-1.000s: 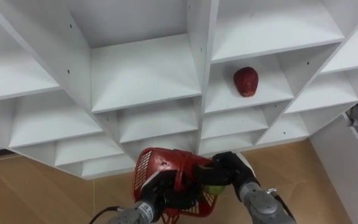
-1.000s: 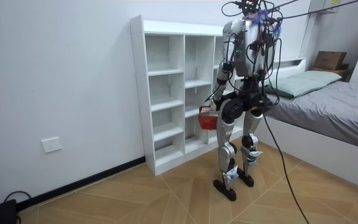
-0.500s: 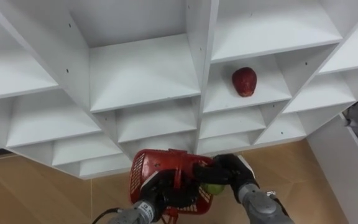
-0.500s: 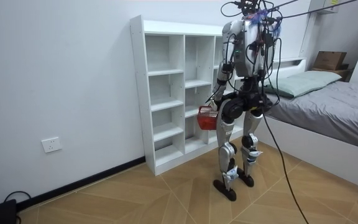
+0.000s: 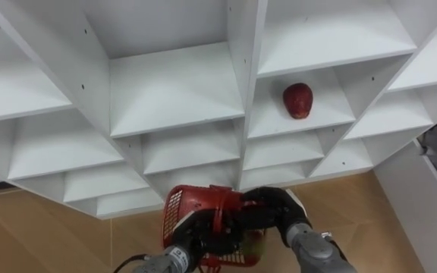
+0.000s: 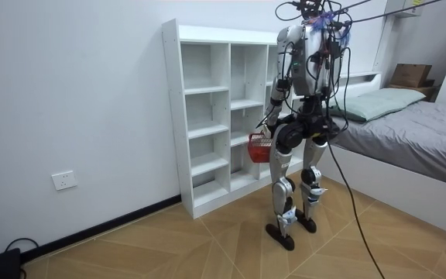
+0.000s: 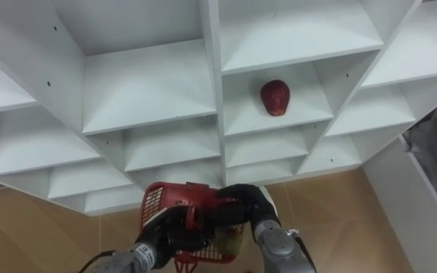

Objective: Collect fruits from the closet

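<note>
A red apple (image 5: 297, 100) lies on a shelf of the white closet (image 5: 177, 91), right of the middle upright. Below it my left hand (image 5: 194, 238) is shut on the handle of a red mesh basket (image 5: 182, 212). My right hand (image 5: 270, 210) reaches over the basket's right rim, and its fingertips dip inside. A green fruit (image 5: 253, 243) shows dimly through the mesh just under that hand. The hand is opening to let it go. In the room view I stand upright facing the closet (image 6: 207, 46), holding the basket (image 6: 259, 147) at hip height.
The other closet compartments hold nothing. A white panel (image 5: 419, 205) stands at the lower right beside the wooden floor (image 5: 44, 235). In the room view a bed (image 6: 416, 136) lies at the room view's right, close behind me.
My right hand has begun to open over the basket's rim. The green fruit has sunk from beside the rim into the basket. The apple has not moved.
</note>
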Available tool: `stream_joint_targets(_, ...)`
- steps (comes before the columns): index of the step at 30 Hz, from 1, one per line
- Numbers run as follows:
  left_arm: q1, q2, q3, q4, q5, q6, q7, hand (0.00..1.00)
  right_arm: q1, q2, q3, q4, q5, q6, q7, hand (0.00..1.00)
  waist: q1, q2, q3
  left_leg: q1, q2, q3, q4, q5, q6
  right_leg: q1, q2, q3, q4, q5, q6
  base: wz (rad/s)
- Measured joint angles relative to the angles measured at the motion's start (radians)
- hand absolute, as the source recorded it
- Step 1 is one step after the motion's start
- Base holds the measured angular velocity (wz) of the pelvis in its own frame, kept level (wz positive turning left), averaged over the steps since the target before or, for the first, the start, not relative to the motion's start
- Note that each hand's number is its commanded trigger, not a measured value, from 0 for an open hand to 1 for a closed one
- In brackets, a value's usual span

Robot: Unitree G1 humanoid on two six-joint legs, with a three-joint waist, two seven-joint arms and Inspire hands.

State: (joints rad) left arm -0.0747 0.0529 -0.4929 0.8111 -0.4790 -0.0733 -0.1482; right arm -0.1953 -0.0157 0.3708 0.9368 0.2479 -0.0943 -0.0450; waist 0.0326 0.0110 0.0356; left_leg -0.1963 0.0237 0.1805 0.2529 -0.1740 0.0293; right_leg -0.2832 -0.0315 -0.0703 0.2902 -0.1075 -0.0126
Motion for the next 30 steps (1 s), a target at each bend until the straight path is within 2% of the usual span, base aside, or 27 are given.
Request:
stream_joint_targets(8,0.0,0.0,0.001,0.0,0.0,0.002,-0.001,1.0,0.0,0.003,0.0,0.001,0.0,-0.001,0.002,0.0,0.0,0.006,-0.0039,0.001,0.0,0.0,0.0,0.0,0.0,0.001,0.0,-0.001,0.001,0.0,0.0,0.0)
stream_joint_targets(30,0.0,0.001,-0.003,0.0,-0.041,0.003,0.015,1.0,0.001,0.007,0.022,0.004,0.063,-0.001,0.002,0.0,-0.003,0.007,-0.0037,0.004,-0.001,-0.001,0.0,0.0,0.0,0.005,0.0,-0.003,0.0,0.0,0.0,0.0)
